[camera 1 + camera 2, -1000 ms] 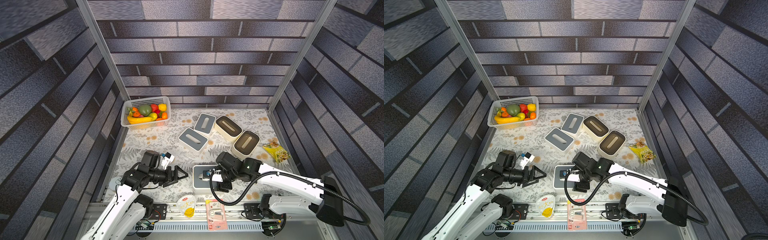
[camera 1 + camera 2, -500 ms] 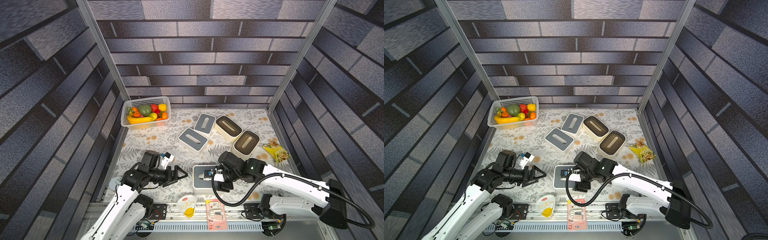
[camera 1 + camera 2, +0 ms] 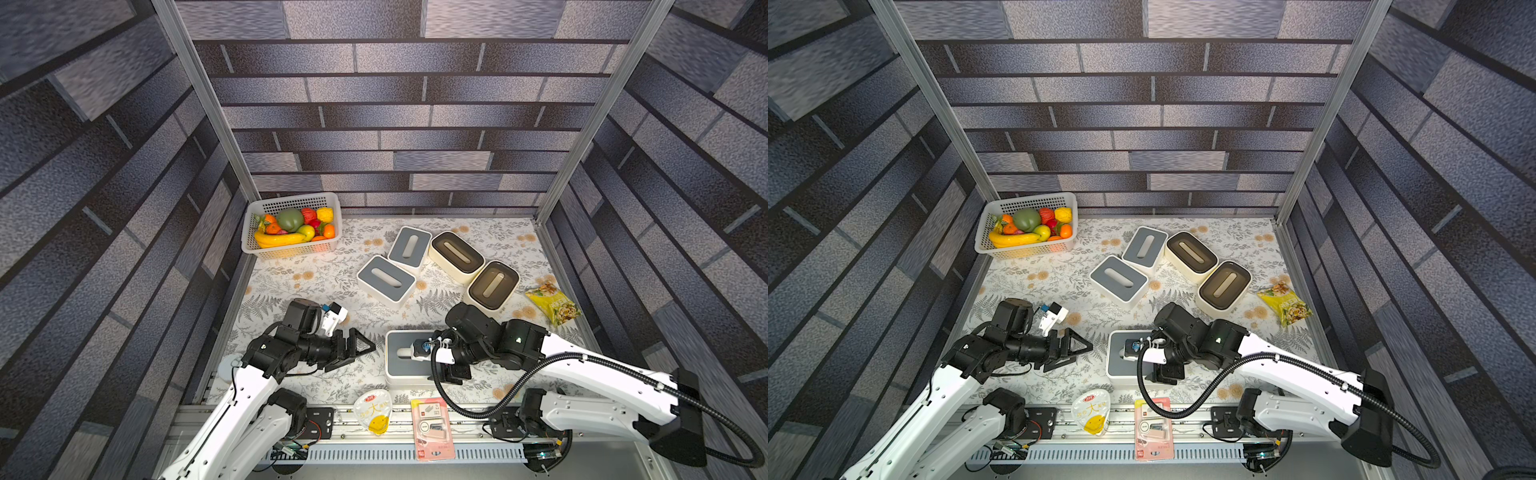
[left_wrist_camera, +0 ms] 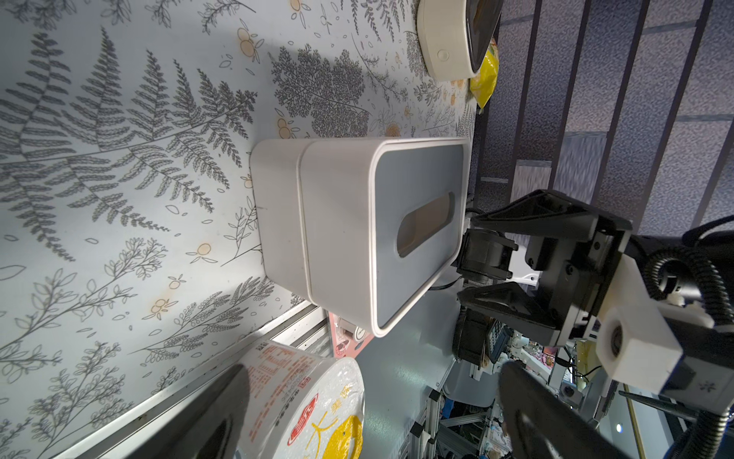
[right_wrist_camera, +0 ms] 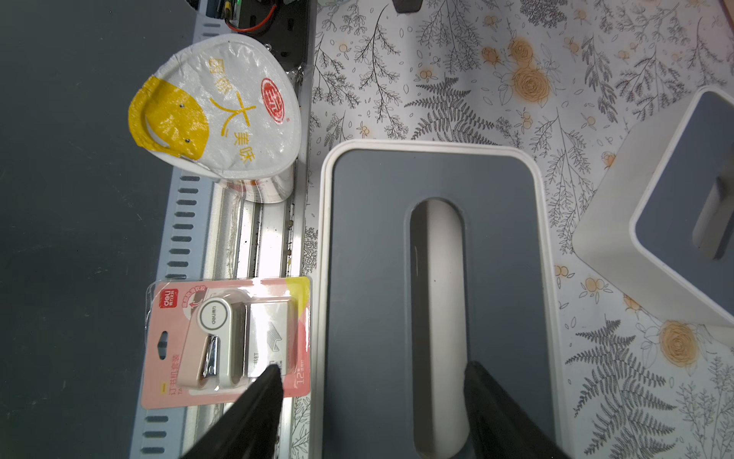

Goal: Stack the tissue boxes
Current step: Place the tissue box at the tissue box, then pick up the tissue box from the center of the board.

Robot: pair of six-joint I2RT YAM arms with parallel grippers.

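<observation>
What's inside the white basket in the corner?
Fruit fills the white basket: a yellow banana, a big green fruit, a red fruit and a small orange fruit. Whatever lies beneath them is covered.

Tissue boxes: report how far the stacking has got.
Done: perhaps one pair; in the left wrist view the near grey-lidded box seems to sit on a lower white box. In hand: nothing gripped; the right pincer hangs part-open over that lid, the left pincer wide open beside it. Left: two back grey-lidded boxes and two brown-lidded boxes stand single.
</observation>
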